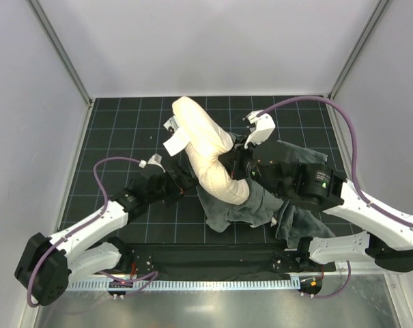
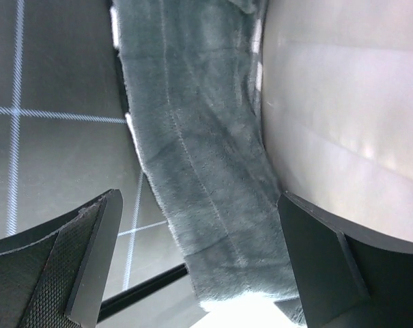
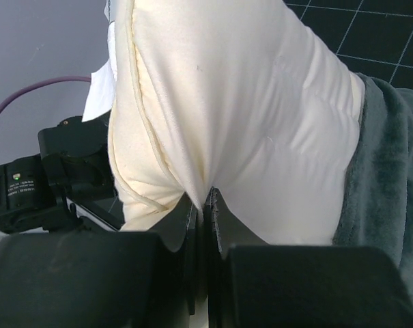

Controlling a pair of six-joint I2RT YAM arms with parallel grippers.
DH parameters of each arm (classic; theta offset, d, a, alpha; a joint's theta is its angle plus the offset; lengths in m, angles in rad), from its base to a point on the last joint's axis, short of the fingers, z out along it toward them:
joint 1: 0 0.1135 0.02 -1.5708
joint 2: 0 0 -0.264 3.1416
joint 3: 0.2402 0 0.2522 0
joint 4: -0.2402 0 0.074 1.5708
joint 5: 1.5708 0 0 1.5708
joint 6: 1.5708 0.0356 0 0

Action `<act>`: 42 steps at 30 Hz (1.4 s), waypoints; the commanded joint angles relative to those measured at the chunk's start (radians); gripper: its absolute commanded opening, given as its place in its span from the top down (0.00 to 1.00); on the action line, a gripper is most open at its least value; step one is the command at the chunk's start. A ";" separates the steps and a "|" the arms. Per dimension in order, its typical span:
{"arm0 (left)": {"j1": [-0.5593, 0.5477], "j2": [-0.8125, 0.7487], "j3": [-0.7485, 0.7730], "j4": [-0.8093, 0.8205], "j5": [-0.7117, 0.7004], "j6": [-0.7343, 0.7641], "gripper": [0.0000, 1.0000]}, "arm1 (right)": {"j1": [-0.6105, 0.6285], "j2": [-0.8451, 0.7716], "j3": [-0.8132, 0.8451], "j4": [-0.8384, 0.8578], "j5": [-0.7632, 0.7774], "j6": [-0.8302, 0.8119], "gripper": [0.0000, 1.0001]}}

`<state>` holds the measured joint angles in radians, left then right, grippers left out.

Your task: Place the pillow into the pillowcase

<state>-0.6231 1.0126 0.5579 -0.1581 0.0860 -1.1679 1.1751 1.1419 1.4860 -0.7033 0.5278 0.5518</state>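
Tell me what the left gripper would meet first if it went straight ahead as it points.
Probably the pillowcase, whose grey plush hangs straight ahead; the pillow lies just beside it. Depth is unclear.

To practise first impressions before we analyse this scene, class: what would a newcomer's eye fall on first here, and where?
The cream pillow stands out, arching up mid-table over the black gridded mat, its near end meeting the bunched grey pillowcase. The right end effector is shut, pinching a fold of the pillow; the left end effector gapes open with grey plush between its fingers.
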 commanded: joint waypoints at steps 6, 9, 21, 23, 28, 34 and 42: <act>-0.075 0.193 -0.018 0.143 -0.048 -0.240 0.00 | -0.017 -0.053 0.005 0.203 -0.002 0.010 0.96; -0.108 0.286 0.020 0.143 -0.055 -0.243 0.00 | -0.022 -0.051 0.002 0.205 -0.005 0.010 0.96; -0.219 0.592 0.186 0.337 -0.077 -0.315 0.06 | -0.031 -0.077 -0.009 0.209 -0.008 0.016 0.96; -0.228 0.630 0.165 0.414 -0.078 -0.348 0.18 | -0.031 -0.090 -0.013 0.214 -0.009 0.017 0.96; -0.221 0.624 0.059 0.742 -0.225 -0.322 1.00 | -0.031 -0.125 -0.049 0.208 -0.017 0.028 0.96; -0.171 0.479 0.227 0.487 -0.288 -0.012 1.00 | -0.032 -0.166 -0.119 0.199 -0.045 0.046 0.96; -0.171 0.176 0.329 0.273 -0.355 0.301 1.00 | -0.031 -0.105 -0.110 0.196 -0.150 0.030 0.95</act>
<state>-0.7986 1.2819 0.8516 0.1585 -0.2031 -1.0325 1.1435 1.0176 1.3426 -0.5983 0.4263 0.5709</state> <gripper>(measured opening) 0.035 0.094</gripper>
